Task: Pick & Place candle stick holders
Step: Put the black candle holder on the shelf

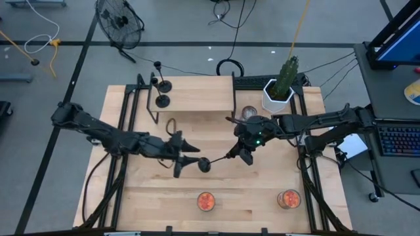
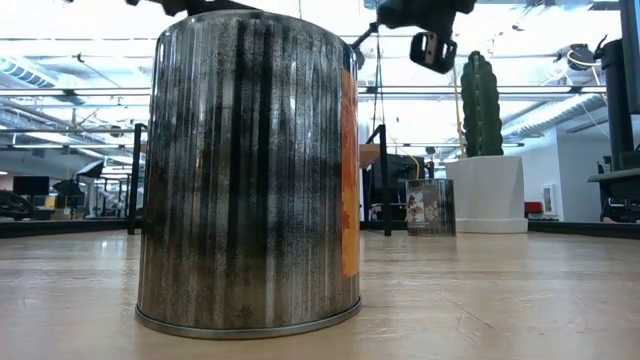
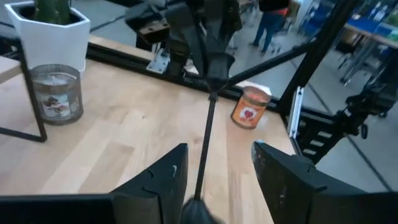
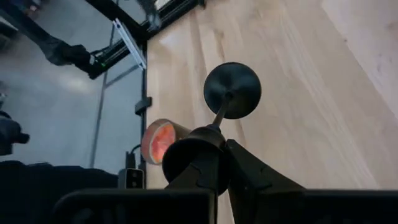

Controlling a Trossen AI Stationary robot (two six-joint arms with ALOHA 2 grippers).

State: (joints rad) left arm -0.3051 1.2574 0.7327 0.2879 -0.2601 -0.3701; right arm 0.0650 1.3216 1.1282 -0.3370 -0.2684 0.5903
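Note:
One black candle stick holder (image 1: 209,162) is held in the air between my two arms, lying nearly level. Its disc base (image 4: 232,90) points toward my left gripper. My right gripper (image 1: 237,156) is shut on its cup end. My left gripper (image 3: 217,180) is open, with its fingertips only just at the disc base, short of the thin stem (image 3: 205,143), apart from it. Two more black holders (image 1: 163,93) stand on their disc bases at the left end of a small raised wooden shelf (image 1: 197,98). My right gripper pinches the holder's small cup top (image 4: 194,154) between its two fingers, at the end away from the disc base. The fingers come from the table's right side, roughly in line with the stem. The holder is lifted clear of the table, its stem (image 4: 221,115) sticking out toward the left arm.
A silvery glass jar (image 1: 249,113) and a cactus in a white pot (image 1: 279,88) stand at the far right. Two orange-filled jars (image 1: 206,201) (image 1: 289,198) stand near the front edge; one fills the low view (image 2: 250,170). Bare wood lies under the grippers.

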